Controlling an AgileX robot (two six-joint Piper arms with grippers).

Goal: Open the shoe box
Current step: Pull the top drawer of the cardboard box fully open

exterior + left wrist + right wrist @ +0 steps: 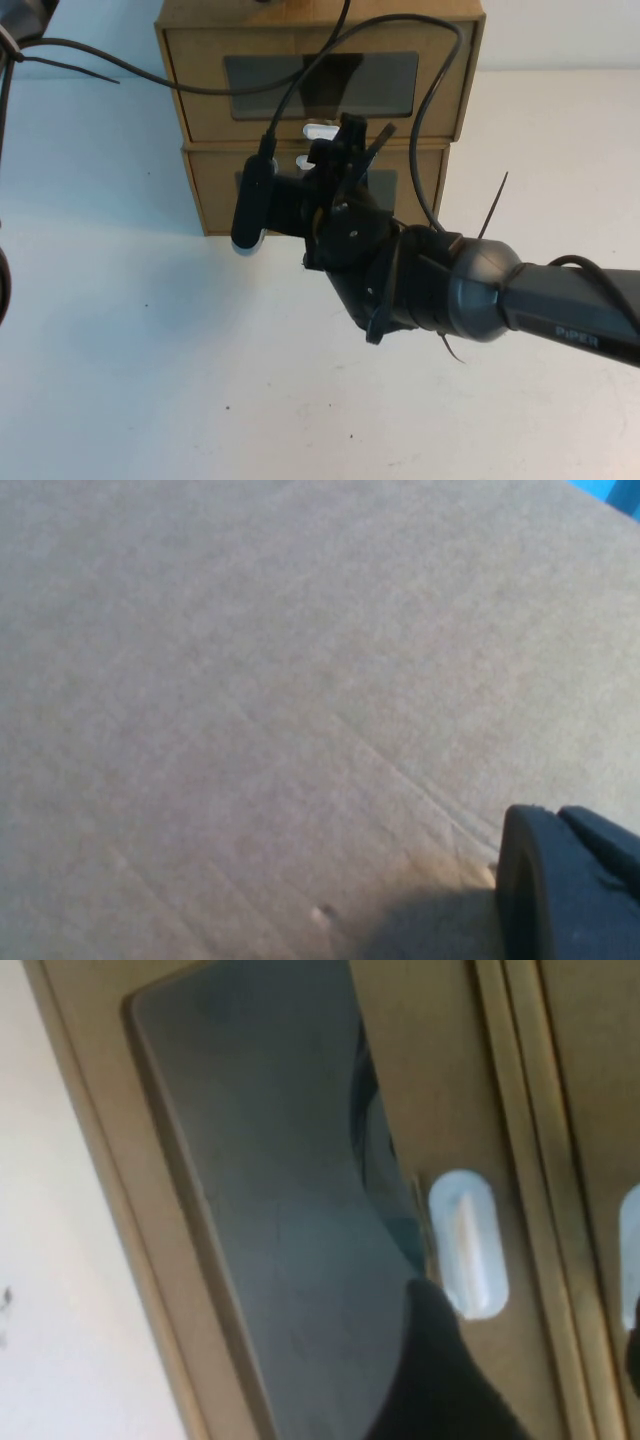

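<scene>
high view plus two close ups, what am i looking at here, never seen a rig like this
It is a two-armed robot at a white table. The high view looks down from the robot's own side. Each of the other two pictures comes from a camera on one arm's wrist. On the table stand two cardboard shoe boxes, the upper box stacked on the lower box. Each has a dark window and a small white handle. The right arm reaches in from the right. Its right gripper hangs open just in front of the handles, holding nothing. Its wrist view shows the lower box's handle close up. The left gripper shows only as a black edge close to plain cardboard, probably a box. It is out of the high view.
</scene>
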